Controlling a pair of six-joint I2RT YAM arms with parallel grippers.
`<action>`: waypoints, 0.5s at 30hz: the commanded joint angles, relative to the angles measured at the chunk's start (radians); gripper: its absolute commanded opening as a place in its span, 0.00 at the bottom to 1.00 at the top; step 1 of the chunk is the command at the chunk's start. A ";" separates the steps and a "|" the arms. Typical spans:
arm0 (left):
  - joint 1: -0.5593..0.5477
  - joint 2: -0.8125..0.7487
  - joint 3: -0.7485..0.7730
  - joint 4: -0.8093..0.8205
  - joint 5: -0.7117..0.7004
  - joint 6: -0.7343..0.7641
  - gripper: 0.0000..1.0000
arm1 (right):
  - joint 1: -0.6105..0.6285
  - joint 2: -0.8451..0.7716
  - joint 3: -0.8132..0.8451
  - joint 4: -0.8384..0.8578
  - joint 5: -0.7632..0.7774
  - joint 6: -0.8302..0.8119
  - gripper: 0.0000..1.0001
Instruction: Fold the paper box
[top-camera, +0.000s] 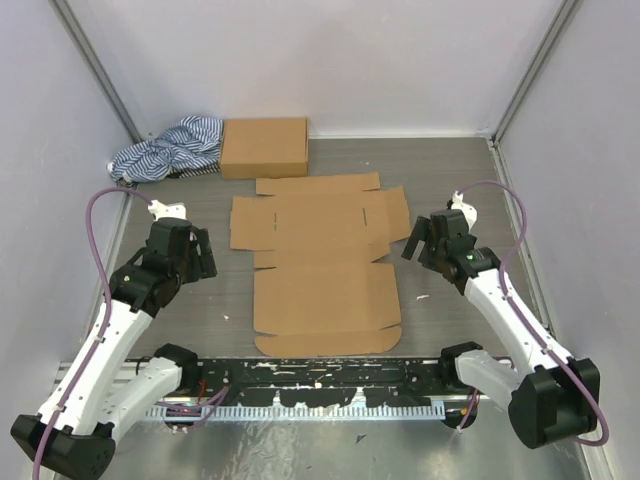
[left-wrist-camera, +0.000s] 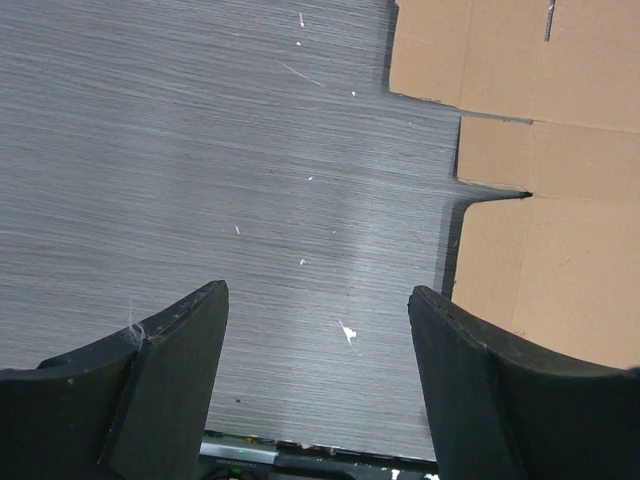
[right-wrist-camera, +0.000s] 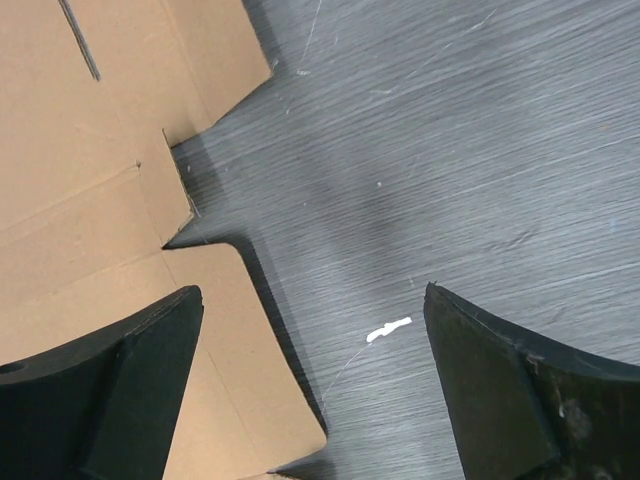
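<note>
The paper box (top-camera: 322, 262) lies unfolded and flat in the middle of the grey table, a brown die-cut sheet with flaps and slits. My left gripper (top-camera: 203, 254) hovers just left of its left edge, open and empty. In the left wrist view the left gripper (left-wrist-camera: 318, 300) has bare table between its fingers, with the paper box (left-wrist-camera: 540, 180) to the right. My right gripper (top-camera: 418, 240) hovers by the sheet's right flap, open and empty. The right wrist view shows the right gripper (right-wrist-camera: 312, 295) over the paper box's (right-wrist-camera: 90, 200) right edge.
A compact, closed brown cardboard box (top-camera: 264, 147) stands at the back, just behind the sheet. A crumpled blue-and-white striped cloth (top-camera: 170, 150) lies to its left. Grey walls close in the table on both sides and the back. A black rail (top-camera: 320, 378) runs along the near edge.
</note>
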 joint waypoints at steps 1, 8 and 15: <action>0.003 -0.009 -0.009 0.009 0.015 0.011 0.80 | 0.002 0.043 0.020 0.055 -0.085 -0.016 0.98; 0.004 -0.011 -0.010 0.009 0.015 0.010 0.80 | 0.002 0.071 0.025 0.094 -0.137 -0.035 0.96; 0.003 -0.014 -0.015 0.009 0.031 0.005 0.80 | 0.003 0.223 0.105 0.137 -0.151 -0.067 0.94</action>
